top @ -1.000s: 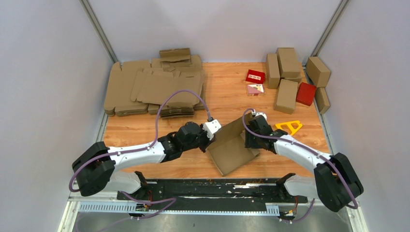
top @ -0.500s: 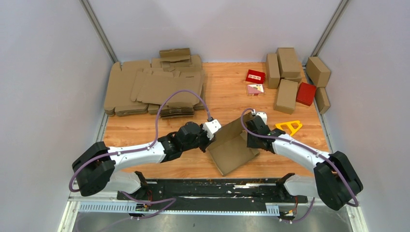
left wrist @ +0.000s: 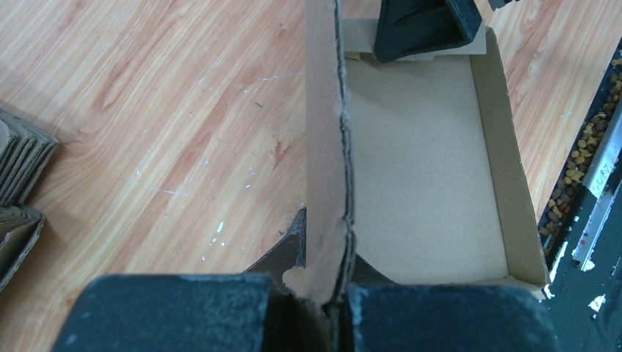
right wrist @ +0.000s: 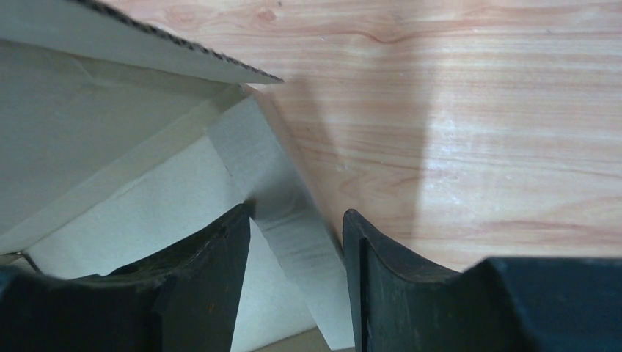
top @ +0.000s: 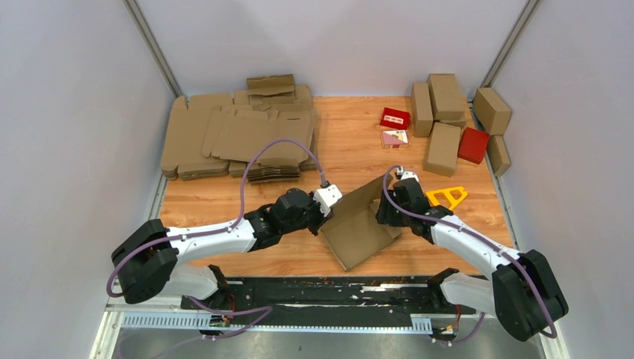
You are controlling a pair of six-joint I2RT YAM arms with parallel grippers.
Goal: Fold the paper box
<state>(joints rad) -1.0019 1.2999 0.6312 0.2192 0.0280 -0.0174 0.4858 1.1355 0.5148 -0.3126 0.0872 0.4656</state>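
left wrist alone shows left gripper (left wrist: 326,246) pinching the paper box (left wrist: 425,147) wall — right gripper (right wrist: 297,214): grip unclear.

Saw only dark stubs of the left gripper (left wrist: 326,253) on either side of the paper box (left wrist: 425,147) wall, with the rest cut off at the bottom edge; from overhead, could not see its tips behind that upright wall. Could not tell from the right wrist whether the right gripper (right wrist: 297,249) jaws pressed the pale flap between them, blurred and cropped at the left and bottom. Found the flat blanks (left wrist: 18,183) cut by the left edge, with lower sheets buried. Could not read the small card (top: 395,138), nor name the brown specks (left wrist: 587,147) beyond the counter (left wrist: 147,110).
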